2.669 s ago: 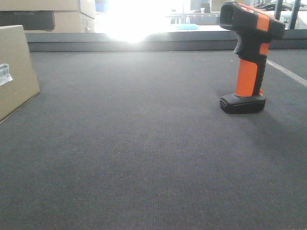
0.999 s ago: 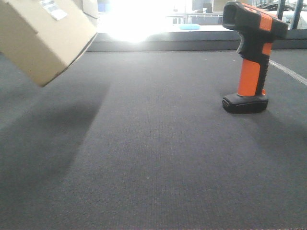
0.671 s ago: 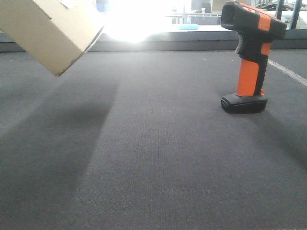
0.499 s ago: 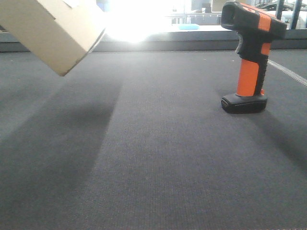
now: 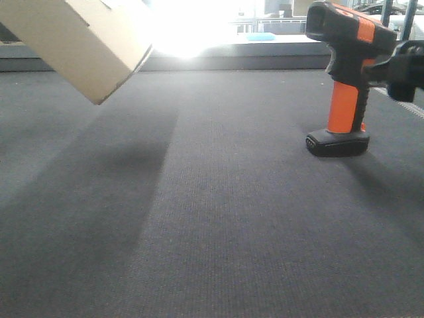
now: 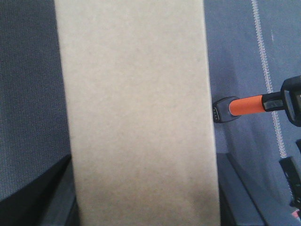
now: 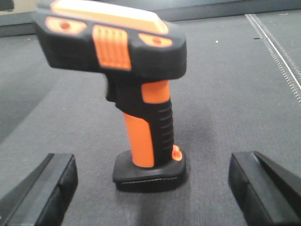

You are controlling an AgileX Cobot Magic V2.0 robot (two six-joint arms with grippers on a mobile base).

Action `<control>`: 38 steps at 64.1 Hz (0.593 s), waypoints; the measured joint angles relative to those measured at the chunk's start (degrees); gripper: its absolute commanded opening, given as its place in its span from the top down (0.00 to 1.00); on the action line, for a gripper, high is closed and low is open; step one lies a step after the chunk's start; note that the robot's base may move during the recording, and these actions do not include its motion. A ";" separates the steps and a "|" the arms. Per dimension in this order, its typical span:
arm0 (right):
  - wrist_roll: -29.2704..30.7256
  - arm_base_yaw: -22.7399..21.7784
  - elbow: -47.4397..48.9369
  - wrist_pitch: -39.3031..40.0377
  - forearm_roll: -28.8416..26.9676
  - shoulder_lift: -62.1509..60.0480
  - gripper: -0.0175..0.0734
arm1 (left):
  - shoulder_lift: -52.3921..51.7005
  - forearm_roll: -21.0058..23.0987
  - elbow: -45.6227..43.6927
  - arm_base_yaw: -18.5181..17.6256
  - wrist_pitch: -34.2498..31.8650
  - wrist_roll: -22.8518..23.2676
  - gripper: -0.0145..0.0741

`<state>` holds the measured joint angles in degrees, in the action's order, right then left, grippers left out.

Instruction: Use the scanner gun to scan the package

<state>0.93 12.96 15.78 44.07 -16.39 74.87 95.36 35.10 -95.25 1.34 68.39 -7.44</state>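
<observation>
Front view: package [image 5: 83, 46] is up off the bench [image 5: 218, 218], tilted, top left, well apart from the scanner [image 5: 344, 79], which stands upright on its base at right. Left wrist view shows a plain tan face. My left tool [image 6: 141, 202] looks clamped on the package's sides. Right wrist view: my right tool [image 7: 150, 188] is wide apart, flanking the scanner without touching it. Can't make out any print.
</observation>
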 measured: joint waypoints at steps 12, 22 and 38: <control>0.00 0.00 1.81 2.71 0.38 4.05 0.19 | 0.00 -0.45 0.00 -0.09 0.00 0.00 0.96; 0.00 0.00 5.57 2.71 0.99 5.33 0.19 | 0.00 -0.45 0.00 -0.09 -0.10 0.00 0.96; 0.00 0.00 11.01 1.65 1.34 8.57 0.19 | 0.00 -0.45 0.00 -0.09 -0.10 0.00 0.96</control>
<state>0.93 12.96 26.79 45.71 -15.05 83.44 95.36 34.65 -95.25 1.26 68.29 -7.44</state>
